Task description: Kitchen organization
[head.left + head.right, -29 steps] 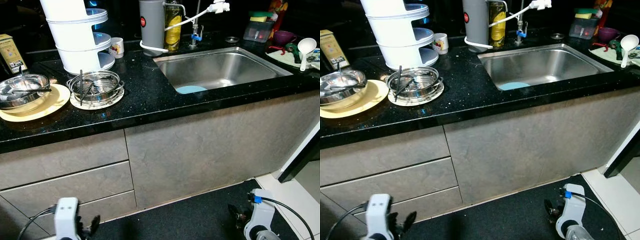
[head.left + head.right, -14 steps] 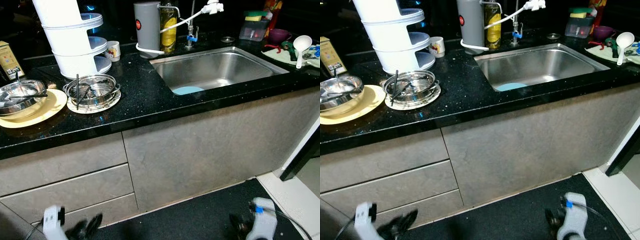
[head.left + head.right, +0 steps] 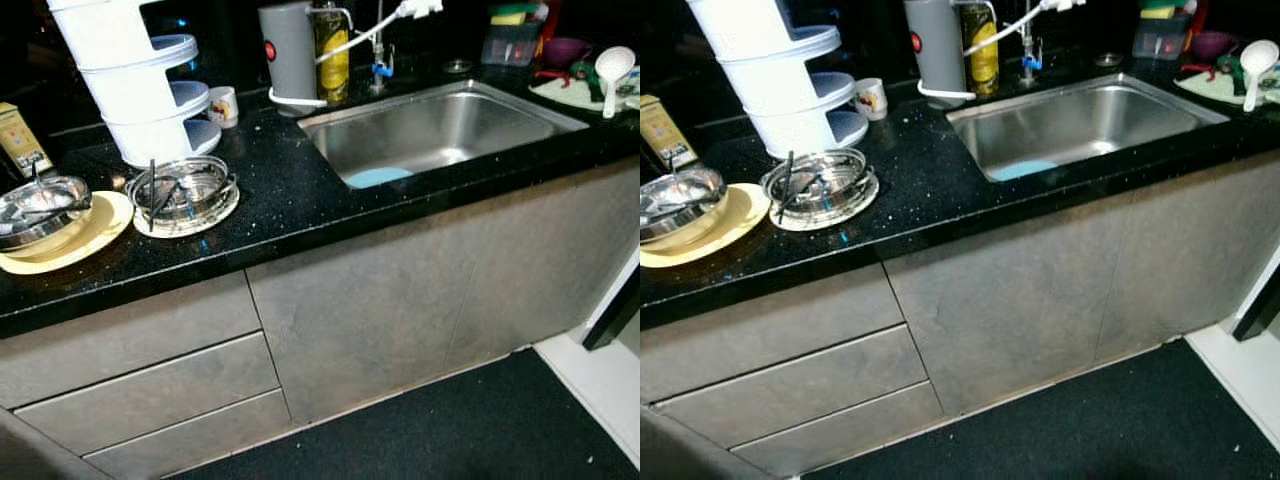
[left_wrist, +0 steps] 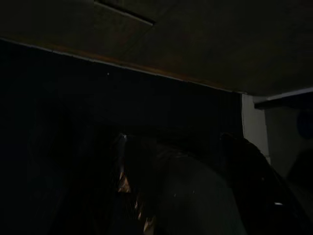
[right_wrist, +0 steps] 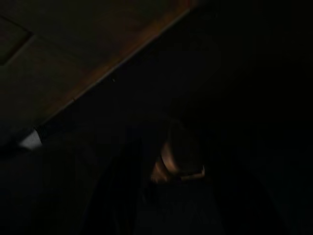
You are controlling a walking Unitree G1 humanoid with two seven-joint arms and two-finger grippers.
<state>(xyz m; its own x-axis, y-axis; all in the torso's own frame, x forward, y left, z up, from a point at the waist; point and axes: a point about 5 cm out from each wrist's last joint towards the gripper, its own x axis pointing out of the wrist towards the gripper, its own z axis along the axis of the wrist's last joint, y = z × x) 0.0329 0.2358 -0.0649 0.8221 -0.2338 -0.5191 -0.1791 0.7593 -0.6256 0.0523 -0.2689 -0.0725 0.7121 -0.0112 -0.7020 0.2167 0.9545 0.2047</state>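
- So far, the tidying is looking like it is not started yet; lots of things are sitting out on the black bench (image 3: 300, 190).
- On the robot's left side, a shiny metal bowl (image 3: 40, 200) is sitting on a yellow plate (image 3: 75, 240), with something thin sticking up out of it.
- Just beside it, a second metal bowl (image 3: 183, 188) with dark sticks in it is resting on a small pale plate (image 3: 190, 218).
- Behind them, a tall white stack of tubs (image 3: 130, 90) is standing, and a little cup (image 3: 223, 105) is near it.
- Inside the sink (image 3: 450, 125), a blue thing (image 3: 376, 177) is lying flat in the near corner.
- Far on the right, a white spoon (image 3: 612, 75) is lying on a mat, well apart from the bowls.
- Both arms are hanging low in the dark by the cupboard, holding nothing that I can see; I cannot tell if the left fingers or the right fingers are wide or narrow.
- I am thinking nearly all of the job is left: bowls, plates and cup are all waiting to be put away.
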